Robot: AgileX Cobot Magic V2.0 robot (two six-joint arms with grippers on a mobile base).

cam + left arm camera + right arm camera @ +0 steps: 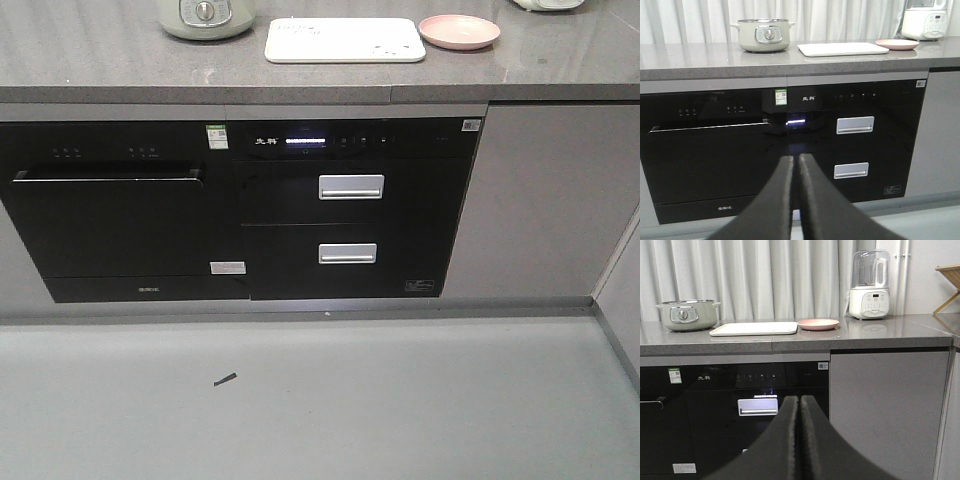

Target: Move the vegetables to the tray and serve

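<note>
**Worktop** (pixel 120 60): grey stone, four things on it.

**Tray** (pixel 345 40): cream, rectangular, lying flat near the middle and set back from the front edge. We see nothing on it.

**Pink plate** (pixel 459 31): just beside the tray's right end, with a narrow gap between them. From above it looks bare.

**Pot** (pixel 205 15): pale green, towards the left end.

**Blender** (pixel 869 285): white, towards the right end, close to the plate.

**Lettuce leaf**: we find it in no view and cannot tell where it is.

**Left end effector** (pixel 796 159): fingers pressed together, holding nothing. It sits in front of the worktop, above its level.

**Right end effector** (pixel 799 398): likewise pinched closed and empty, facing the worktop from above its level.

**Step in hand**, as we judge it: the very outset, with no transfer begun.

**Next move** calls for moving an arm forward over the worktop and finding the leaf. The fingers must then spread before any grasp, and close lightly, since a thin leaf tears easily.
</note>
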